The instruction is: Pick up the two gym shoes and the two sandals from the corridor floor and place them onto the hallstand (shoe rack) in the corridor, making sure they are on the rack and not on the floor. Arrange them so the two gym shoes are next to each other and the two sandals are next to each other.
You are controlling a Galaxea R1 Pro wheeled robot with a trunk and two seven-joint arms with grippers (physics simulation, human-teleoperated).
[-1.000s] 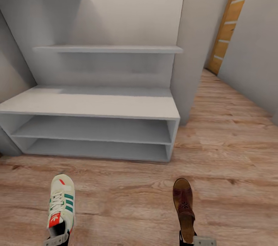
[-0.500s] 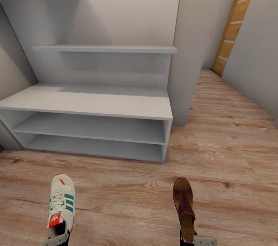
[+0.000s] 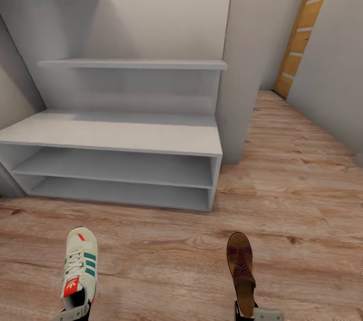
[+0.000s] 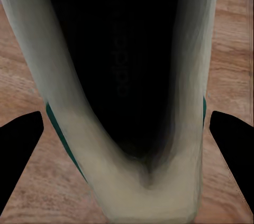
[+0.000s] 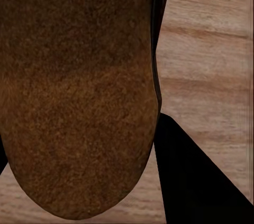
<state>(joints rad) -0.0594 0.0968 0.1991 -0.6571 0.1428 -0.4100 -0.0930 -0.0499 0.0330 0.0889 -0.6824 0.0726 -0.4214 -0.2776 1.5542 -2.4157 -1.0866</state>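
A: Where are the shoes?

B: In the head view a gym shoe point(image 3: 79, 270) sits at about seven o'clock, heel at the bottom edge and toe pointing toward the shoe rack point(image 3: 117, 134). A sandal point(image 3: 241, 270) sits at about five o'clock, lined up the same way. They are well apart, with bare wood floor point(image 3: 161, 260) between them.

A: Are the grippers holding them?

B: The left gripper point(image 4: 127, 129) has one dark finger point(image 4: 18, 150) on each side of the gym shoe's heel, and the shoe's dark opening runs straight ahead of the wrist camera. It looks clasped around the heel. The right gripper point(image 3: 254, 313) is at the sandal's heel; in its wrist view the brown footbed point(image 5: 79, 92) lies right in front, with a dark finger point(image 5: 196, 176) beside it. That looks like a grip on the sandal too.

A: And the rack?

B: Pale grey, toward eleven o'clock, with a bench top over two low open shelves and a wall shelf point(image 3: 132, 64) above. A wooden door point(image 3: 302, 28) stands at about one o'clock down the corridor.
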